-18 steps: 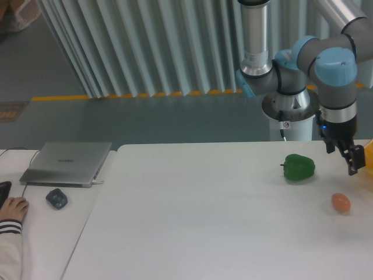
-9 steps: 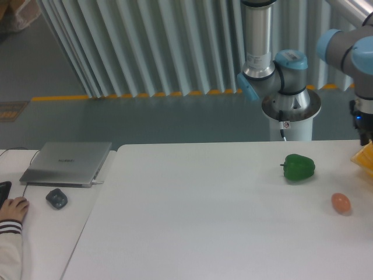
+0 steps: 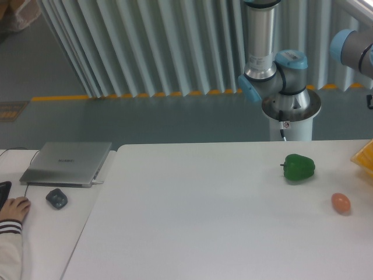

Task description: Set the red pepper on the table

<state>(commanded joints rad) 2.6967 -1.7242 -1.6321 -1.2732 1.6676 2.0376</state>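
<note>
Two tables stand side by side before us: the big white table (image 3: 192,221) and a small desk (image 3: 41,233). Our robot arm (image 3: 274,70) bends off the right edge, so we cannot see its hand. We cannot see the red pepper. A laptop (image 3: 67,163), a green pepper (image 3: 299,167), a mouse (image 3: 56,198) and an orange egg-shaped thing (image 3: 341,202) lie about.

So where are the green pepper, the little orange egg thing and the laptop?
Green pepper (image 3: 299,167), fixed camera, middle of its body.
Egg (image 3: 341,202), fixed camera, its centre.
Laptop (image 3: 67,163), fixed camera, middle of the closed lid.
</note>
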